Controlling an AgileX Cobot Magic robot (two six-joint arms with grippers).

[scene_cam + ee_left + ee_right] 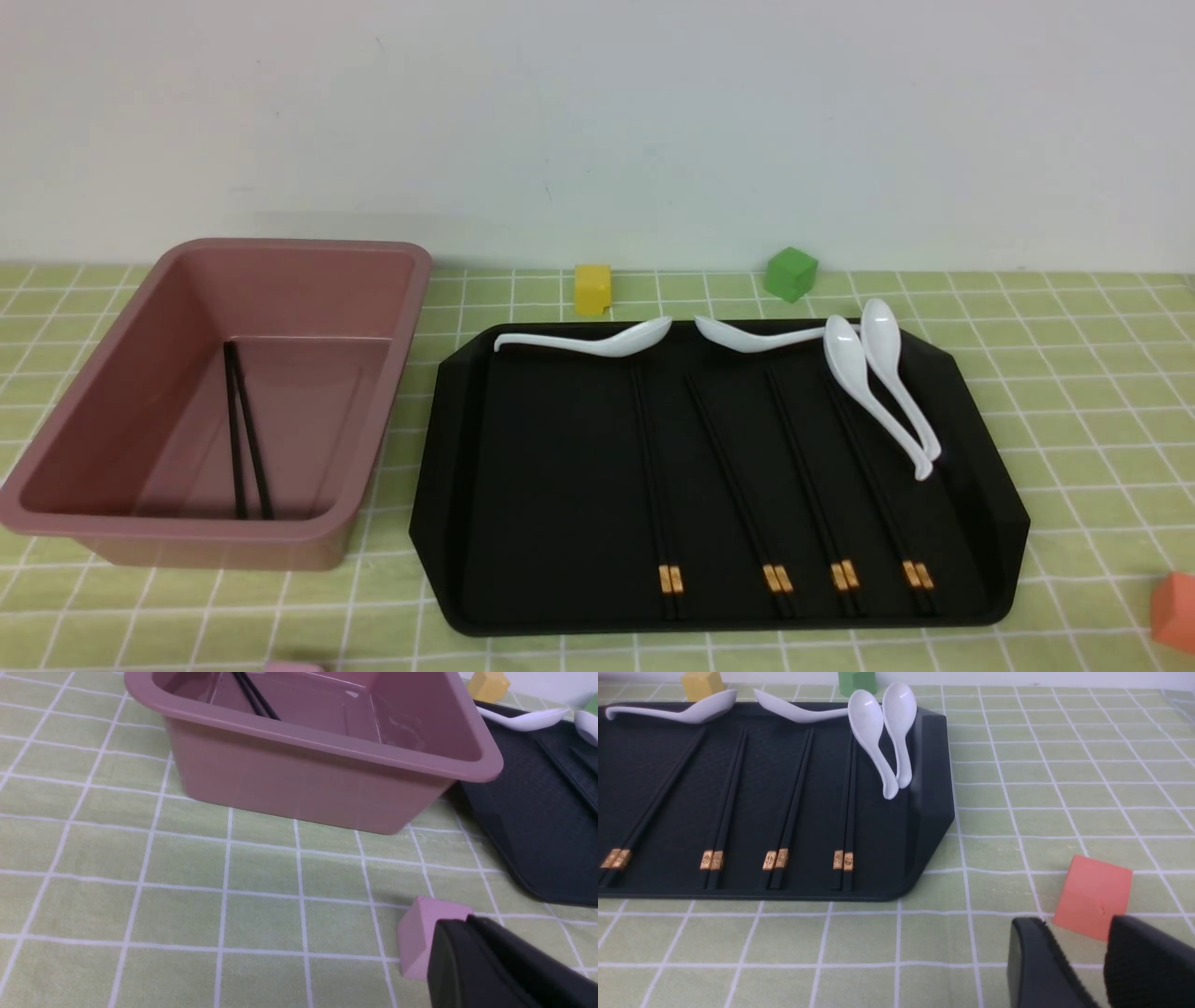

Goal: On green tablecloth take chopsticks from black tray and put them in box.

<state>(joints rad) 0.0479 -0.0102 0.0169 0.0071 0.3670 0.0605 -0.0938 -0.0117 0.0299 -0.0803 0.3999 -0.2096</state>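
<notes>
Plain black chopsticks (245,439) already lie inside box (93,392), off black tray (523,485). Placing step looks done. Left gripper (472,945) jaws look together, empty, beside pink block (423,933). Right gripper (1083,961) slightly parted, empty. Next: likely retract, idle.
</notes>
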